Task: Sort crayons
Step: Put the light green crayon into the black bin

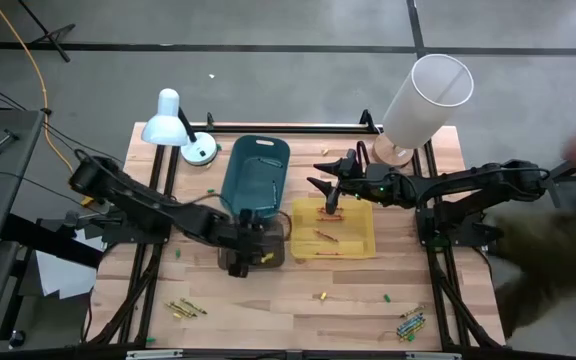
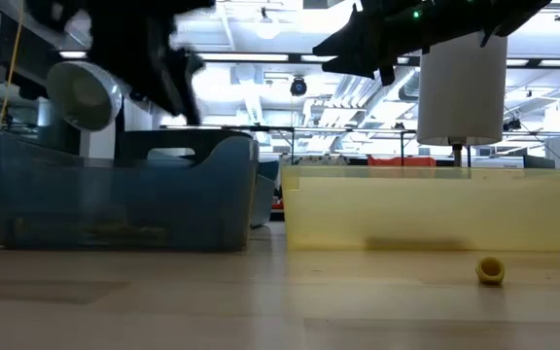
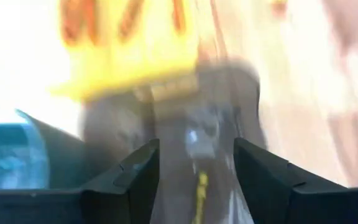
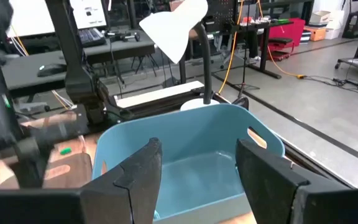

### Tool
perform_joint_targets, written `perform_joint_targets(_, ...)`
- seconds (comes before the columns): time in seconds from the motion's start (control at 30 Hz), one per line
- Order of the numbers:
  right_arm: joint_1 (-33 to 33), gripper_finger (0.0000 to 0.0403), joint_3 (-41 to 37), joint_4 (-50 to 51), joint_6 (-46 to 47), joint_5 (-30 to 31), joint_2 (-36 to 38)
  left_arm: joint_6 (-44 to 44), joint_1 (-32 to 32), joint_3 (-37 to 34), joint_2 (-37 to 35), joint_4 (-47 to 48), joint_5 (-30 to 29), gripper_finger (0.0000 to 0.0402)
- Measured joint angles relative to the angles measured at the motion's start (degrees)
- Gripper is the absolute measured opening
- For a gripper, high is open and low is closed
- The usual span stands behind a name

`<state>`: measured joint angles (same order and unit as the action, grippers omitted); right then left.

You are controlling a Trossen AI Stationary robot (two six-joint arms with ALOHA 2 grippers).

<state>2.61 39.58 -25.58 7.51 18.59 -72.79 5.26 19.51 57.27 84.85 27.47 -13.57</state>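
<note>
Crayons [image 1: 330, 234] you're sorting: a few red ones lie in the yellow bin [image 1: 360, 245], more loose near the table's front edge. Your left gripper [image 1: 251, 240] sits over the brown bin [image 1: 236, 262], fingers apart, gripping nothing. Right gripper [image 1: 326, 176] hovers near the yellow bin's back edge, wide, empty.

We see small crayons [image 1: 330, 236] lying flat in the yellow bin [image 1: 366, 246]. More crayons lie in little heaps near the table's front edge.
</note>
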Motion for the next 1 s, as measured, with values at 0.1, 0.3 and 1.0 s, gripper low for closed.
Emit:
perform_joint_targets(0.1, 0.0, 0.0199, 0.0, 0.1, 0.0, 0.0, 0.0, -1.8, 0.0, -1.5, -5.3, -4.1, -2.9, 0.0197)
perform_joint_targets(0.3, 0.0, 0.0199, 0.0, 0.5, 0.7, 0.0, 0.0, -10.9, -0.2, -13.1, -14.7, -29.0, -4.6, 0.0194)
perform_joint_targets(1.0, 0.0, 0.0199, 0.0, 2.0, 1.6, 0.2, 0.0, -13.0, -12.9, -42.3, -41.4, -55.3, 1.9, 0.0193)
